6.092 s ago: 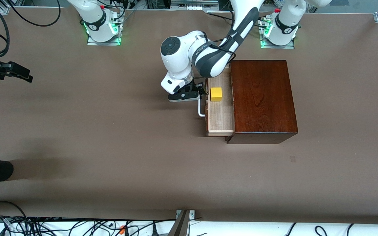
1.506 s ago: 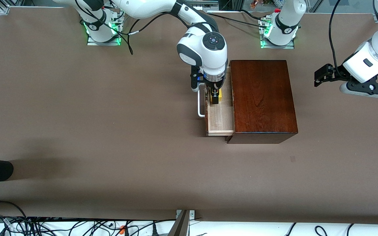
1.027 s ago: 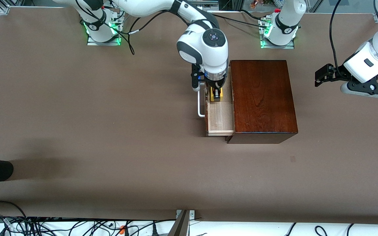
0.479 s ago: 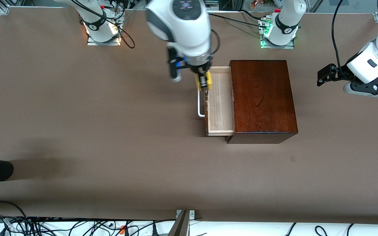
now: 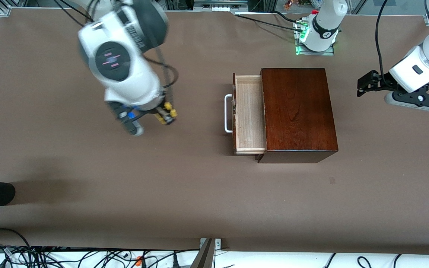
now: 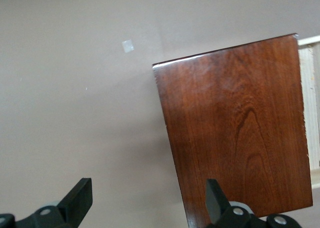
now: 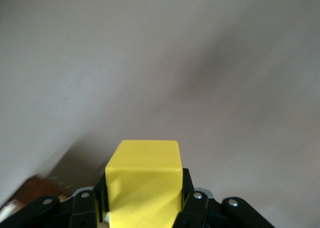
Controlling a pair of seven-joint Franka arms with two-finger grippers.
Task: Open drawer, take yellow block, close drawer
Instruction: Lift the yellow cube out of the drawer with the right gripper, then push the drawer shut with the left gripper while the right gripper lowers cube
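The right gripper (image 5: pixel 165 113), clenched on the small bright yellow block (image 7: pixel 145 180), carries it over bare brown table (image 5: pixel 88 167), probably to set it down, leaving the pale-wood drawer (image 5: pixel 250 111) open for the waiting, spread left gripper (image 6: pixel 150 200).

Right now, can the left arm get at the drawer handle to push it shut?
Probably yes. The left gripper hangs open, holding nothing; the white handle is unobstructed, since the right gripper carries the yellow block elsewhere.
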